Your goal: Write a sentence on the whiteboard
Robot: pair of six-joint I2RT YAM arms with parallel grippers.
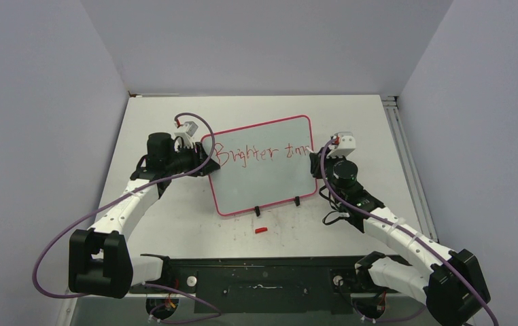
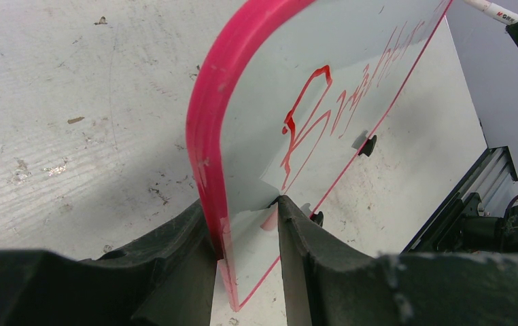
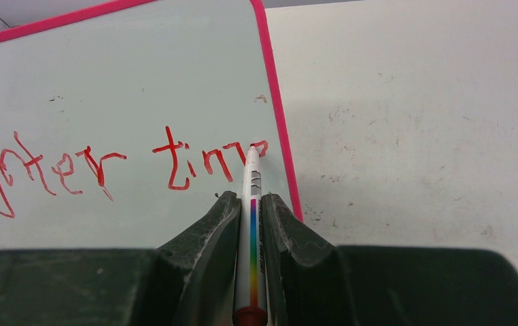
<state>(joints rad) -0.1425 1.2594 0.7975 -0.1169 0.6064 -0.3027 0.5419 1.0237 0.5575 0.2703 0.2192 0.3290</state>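
**At the middle of the counter – a sentence partly written**

At the middle of the counter, a little toward its far edge, sits the whiteboard (image 1: pixel 263 187), pink-red framed, with its small black feet on the side facing the near edge. The left tool (image 1: pixel 205 165) is clamped on the board's left edge, one finger on either side of the frame, and it steadies the board. The right tool (image 3: pixel 249 200) is closed tight on a white marker (image 3: pixel 251 183) whose tip touches the white face just beside the right frame.

The sentence (image 1: pixel 260 153) runs in red along the upper part of the board. "Brighter" is complete. After it comes "tim" and the start of one more stroke under the tip, so I judge the second word unfinished. The line has almost reached the right frame, and the face below the writing is blank, so anything more would have to go on a second line – perhaps little of the job remains.

The marker carries a rainbow stripe down its barrel and some print that is too small to read. A small red piece (image 1: pixel 262 230), possibly the marker's cap, lies on the counter between the board and the near edge.
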